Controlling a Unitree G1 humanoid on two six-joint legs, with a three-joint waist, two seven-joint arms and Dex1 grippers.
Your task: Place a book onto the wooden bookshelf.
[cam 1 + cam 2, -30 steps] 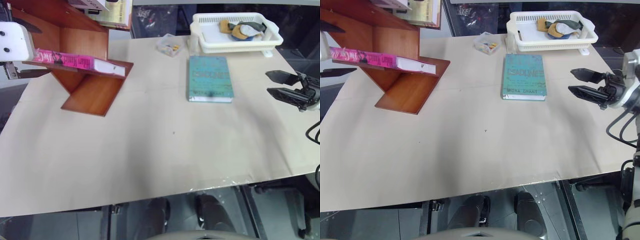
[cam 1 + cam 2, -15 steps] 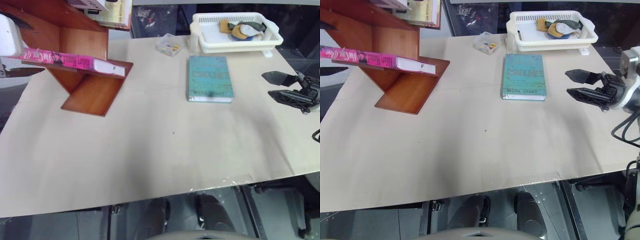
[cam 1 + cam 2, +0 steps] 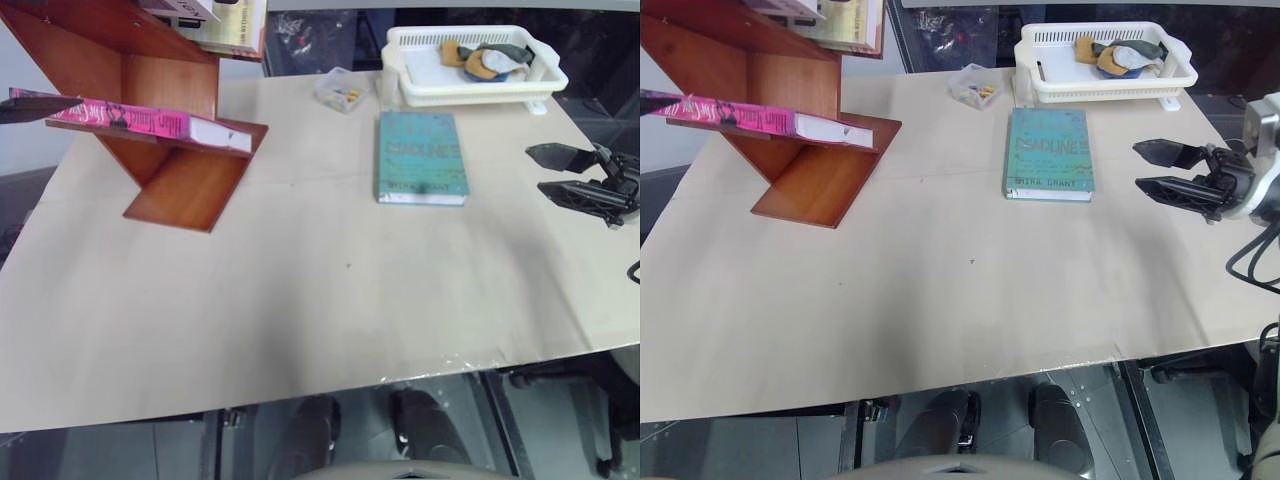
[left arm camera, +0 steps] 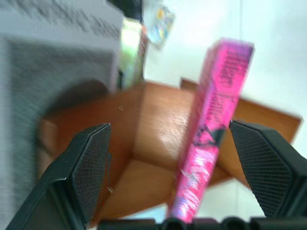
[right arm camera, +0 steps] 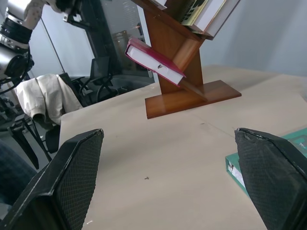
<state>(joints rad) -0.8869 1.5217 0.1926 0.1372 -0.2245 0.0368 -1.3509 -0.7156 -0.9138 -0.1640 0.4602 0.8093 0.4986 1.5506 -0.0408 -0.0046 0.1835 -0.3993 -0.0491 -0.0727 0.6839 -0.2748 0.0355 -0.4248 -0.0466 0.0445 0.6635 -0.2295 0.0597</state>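
Our left gripper [image 4: 175, 179] has its fingers wide apart, holding nothing. Our right gripper [image 3: 1152, 168] is open too. The bright pink book [image 3: 140, 120], with white page edges, lies on a slanted board of the wooden bookshelf [image 3: 175, 190], far left.

The wooden bookshelf [image 3: 175, 185] is reddish-brown wood with a smooth, slightly glossy finish, and the book [image 3: 135, 119] on it has a bright pink paper cover and white page edges. The table [image 3: 300, 300] looks matt and pale beige. At the far right, the basket [image 3: 475, 85] is white slotted plastic, and the teal-green book [image 3: 420, 155] looks matt and worn.
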